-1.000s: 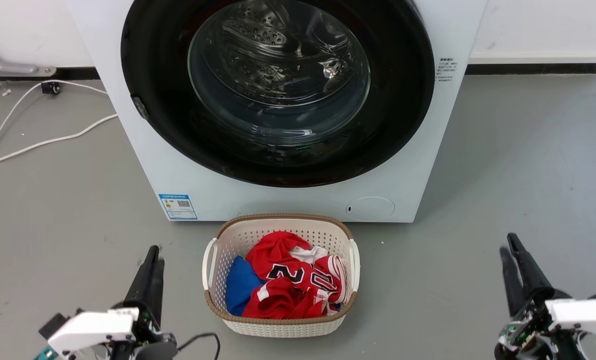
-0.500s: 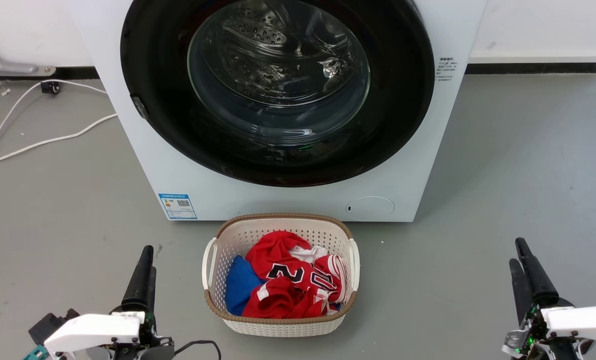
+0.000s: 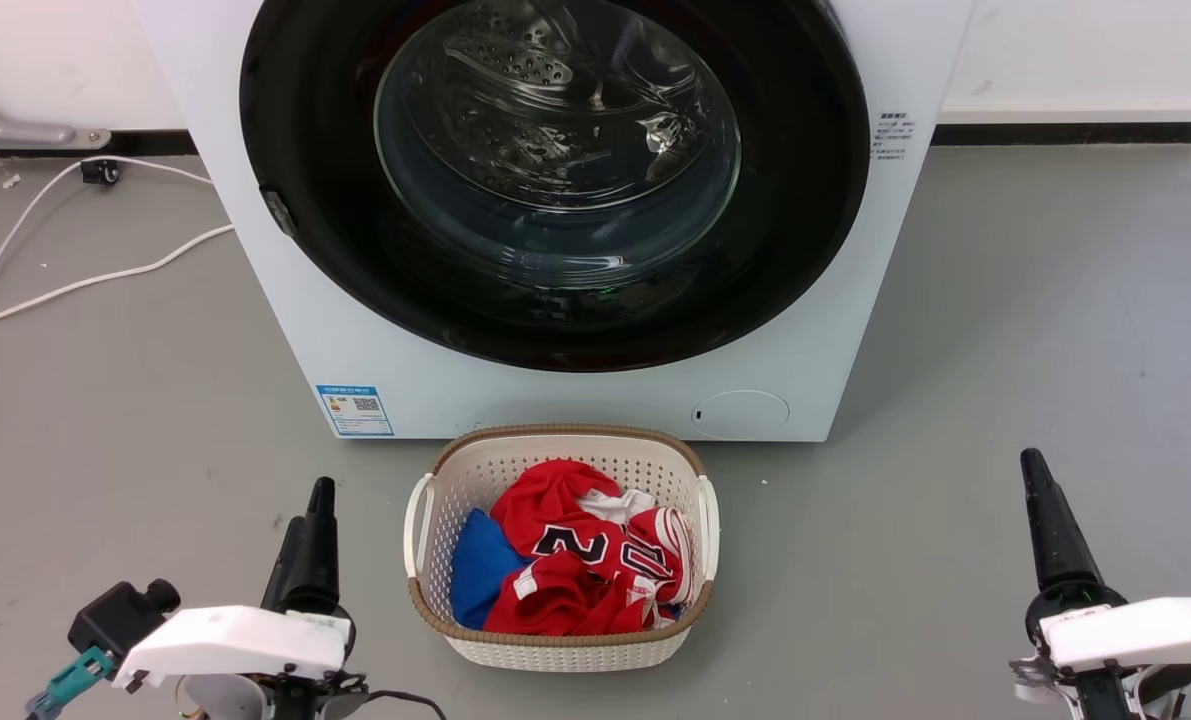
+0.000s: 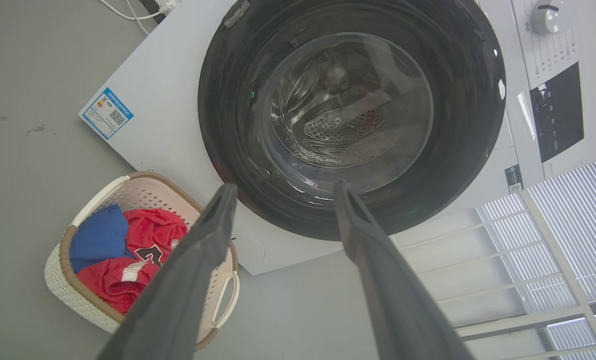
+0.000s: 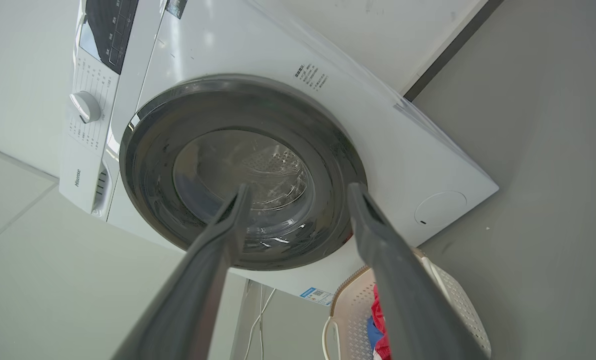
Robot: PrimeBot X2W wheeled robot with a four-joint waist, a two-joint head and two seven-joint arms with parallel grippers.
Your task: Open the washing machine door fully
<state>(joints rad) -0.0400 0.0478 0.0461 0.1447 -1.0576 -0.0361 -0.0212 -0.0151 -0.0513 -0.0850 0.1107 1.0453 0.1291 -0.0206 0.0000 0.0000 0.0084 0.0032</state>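
Glossy black plastic forms the one large round washing machine door [image 3: 305, 200], which sits shut, flush against the front of the single white boxy washing machine [image 3: 555, 400]. Its clear bulging glass bowl [image 3: 555, 140] shows a perforated steel drum behind it. Low on the front are one blue QR sticker [image 3: 355, 410] and one round white flap [image 3: 740, 413]. The right wrist view catches one silver dial [image 5: 85, 106], one black display panel [image 5: 110, 25] and the word "Hisense" [image 5: 77, 177]. Smaller print beside the door is too fine to read.

One white woven-look plastic basket [image 3: 565, 435] with a brown rim stands on the grey floor [image 3: 1005, 350] just before the machine. It holds a crumpled red jersey [image 3: 565, 560] bearing a "2" and a blue cloth [image 3: 480, 565]. Two white cables [image 3: 85, 285] trail at the left.

Two tools hang low, well apart from the door: the left tool [image 3: 321, 492] and the right tool [image 3: 1030, 460]. Each has its two long dark fingers spread and holds nothing
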